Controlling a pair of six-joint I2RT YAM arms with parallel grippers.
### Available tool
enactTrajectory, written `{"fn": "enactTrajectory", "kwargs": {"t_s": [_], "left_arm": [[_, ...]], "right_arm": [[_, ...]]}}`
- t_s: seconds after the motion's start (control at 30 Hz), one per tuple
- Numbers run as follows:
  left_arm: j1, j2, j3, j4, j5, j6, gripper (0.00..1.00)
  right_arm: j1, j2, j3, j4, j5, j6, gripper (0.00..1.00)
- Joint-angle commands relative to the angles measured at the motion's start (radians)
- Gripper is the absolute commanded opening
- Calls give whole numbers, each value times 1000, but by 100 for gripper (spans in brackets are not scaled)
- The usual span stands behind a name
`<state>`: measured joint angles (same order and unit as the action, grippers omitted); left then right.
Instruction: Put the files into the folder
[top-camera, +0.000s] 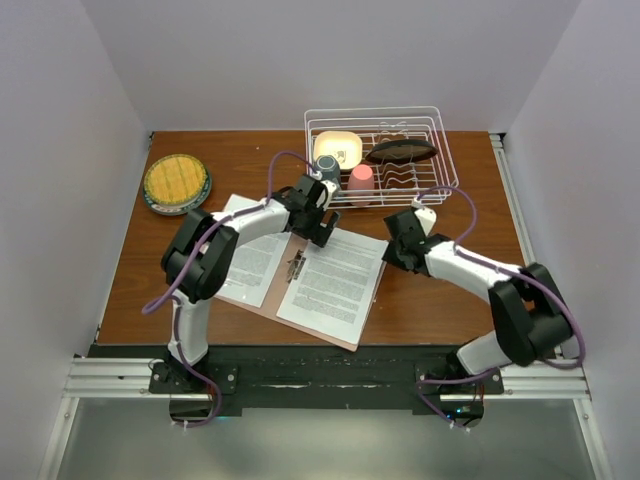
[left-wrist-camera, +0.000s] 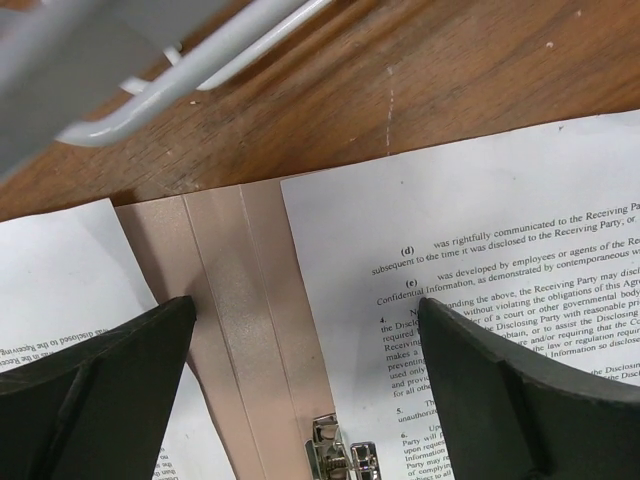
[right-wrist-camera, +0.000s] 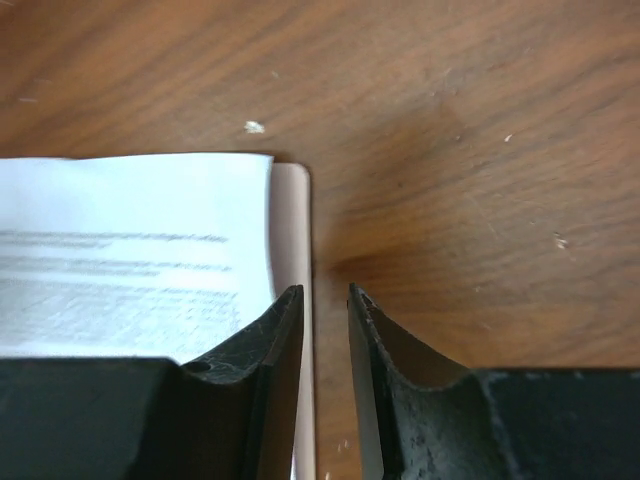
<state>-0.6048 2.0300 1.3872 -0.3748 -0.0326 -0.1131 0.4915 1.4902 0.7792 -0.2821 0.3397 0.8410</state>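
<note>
The large flat salmon-pink cardboard folder (left-wrist-camera: 230, 320) lies open on the brown wooden table (top-camera: 440, 300), with one of the two white sheets of densely printed text, the files (top-camera: 335, 280), resting on each leaf. The small silver metal clip (left-wrist-camera: 340, 450) sits on the spine between them. Both sheets lie loose, and neither appears to be held by the clip. The left gripper (left-wrist-camera: 305, 305) hangs over the far end of the spine with its fingers (left-wrist-camera: 100, 390) spread wide, one above each sheet, holding nothing. The right gripper (right-wrist-camera: 325, 292) sits at the far outer corner of the right leaf with its fingers drawn close and only a narrow slot between them. The pink edge is not pinched in that slot. Hazards:

- If the right leaf is lifted to close the folder, the unsecured sheet may slide toward the spine or off the leaf.
- A narrow grip at one corner may bend the cardboard rather than swing the leaf.
- The spread left fingers stand in the path of a closing leaf.
- The white wire dish rack (top-camera: 440, 150) lies just beyond the left gripper, so any forward motion risks contact.
</note>
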Motion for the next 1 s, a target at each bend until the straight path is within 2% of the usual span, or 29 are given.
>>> {"fn": "enactTrajectory", "kwargs": {"t_s": [0.0,0.07,0.1,0.13,0.2,0.3,0.43,0.67,0.8,0.97], "left_arm": [[-35,78,-71,-78,36,-56,97],[-36,76,-76,-78,36,-53,96],[-39,75,-80,-78,34,-54,96],[-39,75,-83,-76,36,-53,95],[-39,75,-94,-70,36,-54,93],[-41,76,-103,-65,34,-54,91],[-39,84,-103,-67,4,-51,89],[-39,95,-116,-56,-12,-48,88],[-39,95,-131,-46,-10,-43,87],[-41,84,-134,-44,-6,-42,87]], "right_arm": [[-2,-250,-36,144,-83,-150,25],[12,-339,-138,277,-216,-212,15],[19,-394,-170,442,-252,-224,10],[54,-406,-216,502,-264,-233,0],[102,-391,-219,593,-265,-275,0],[195,-282,-166,633,-280,-306,0],[300,-147,-144,805,-317,-315,0],[337,60,-87,1020,-355,-359,0],[366,168,-106,1246,-341,-407,0],[375,246,-70,1267,-341,-425,0]]}}
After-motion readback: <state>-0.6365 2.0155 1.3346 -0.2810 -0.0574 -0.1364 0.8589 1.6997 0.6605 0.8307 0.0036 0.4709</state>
